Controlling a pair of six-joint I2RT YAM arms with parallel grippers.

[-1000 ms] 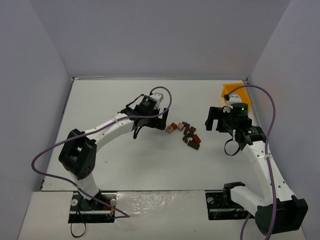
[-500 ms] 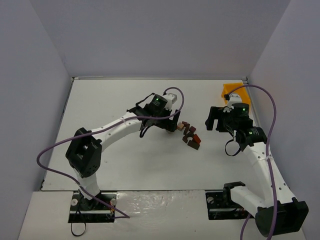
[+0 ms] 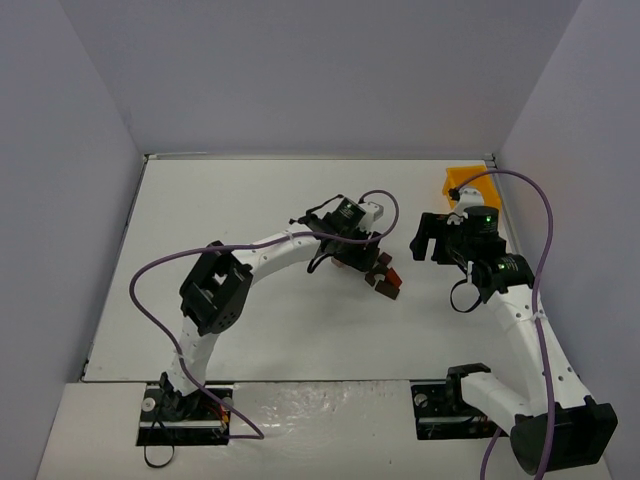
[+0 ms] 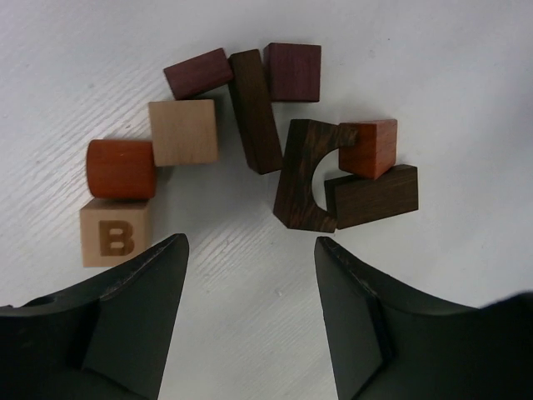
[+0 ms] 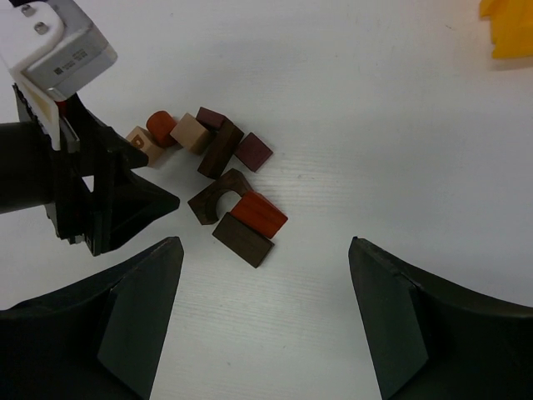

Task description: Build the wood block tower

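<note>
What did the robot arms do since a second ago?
The left arm swung right; its jaws now hover open over the wood blocks, gripping nothing. The right arm, the blocks still showing and the yellow bin stayed put.

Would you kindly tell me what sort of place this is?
Probably a robotics lab test cell: a white table boxed in by plain grey walls, left arm and right arm bolted at its near edge, and loose wood blocks.
</note>
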